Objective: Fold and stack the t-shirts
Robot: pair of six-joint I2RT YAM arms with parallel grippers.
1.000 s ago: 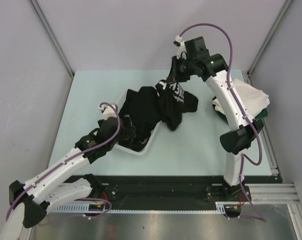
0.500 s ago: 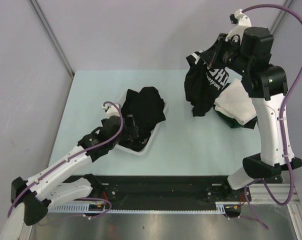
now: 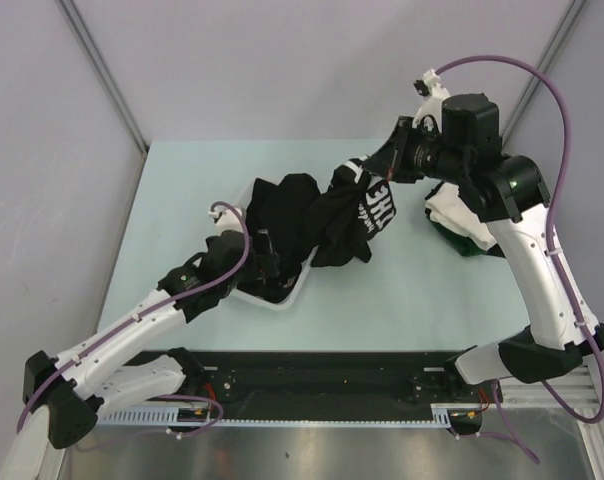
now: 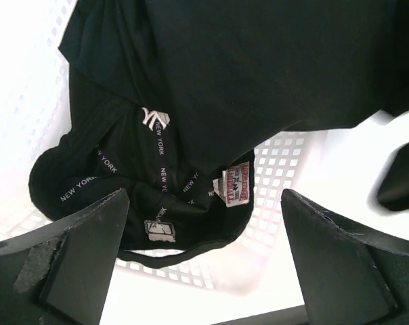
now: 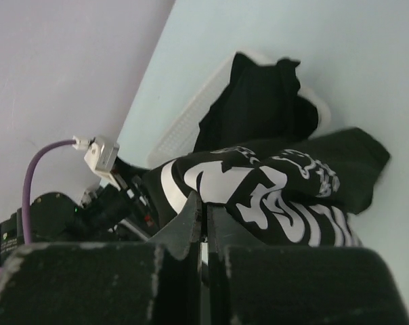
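Note:
My right gripper [image 3: 386, 166] is shut on the black t-shirt with white lettering [image 3: 360, 212] and holds one edge up. The rest of that shirt drapes down to the table beside the white basket [image 3: 282, 297]. In the right wrist view the fingers [image 5: 206, 203] pinch the lettered cloth [image 5: 286, 196]. Another black t-shirt [image 3: 290, 208] is heaped in the basket. My left gripper [image 3: 260, 256] hangs open above the basket, over black cloth with "NEW YORK" collar tape [image 4: 157, 169], and holds nothing. A folded white t-shirt [image 3: 460, 208] lies on a dark green one [image 3: 470, 246] at the right.
The basket's slotted white wall [image 4: 279, 152] lies under my left fingers [image 4: 76, 257]. The pale green table [image 3: 182, 190] is ringed by grey walls and metal posts. The black base rail [image 3: 322, 385] runs along the near edge. My left arm [image 5: 89, 210] shows in the right wrist view.
My right gripper swung the lettered shirt up and to the right, then back down and left. The shirt now drapes next to the basket. My left arm has hardly moved.

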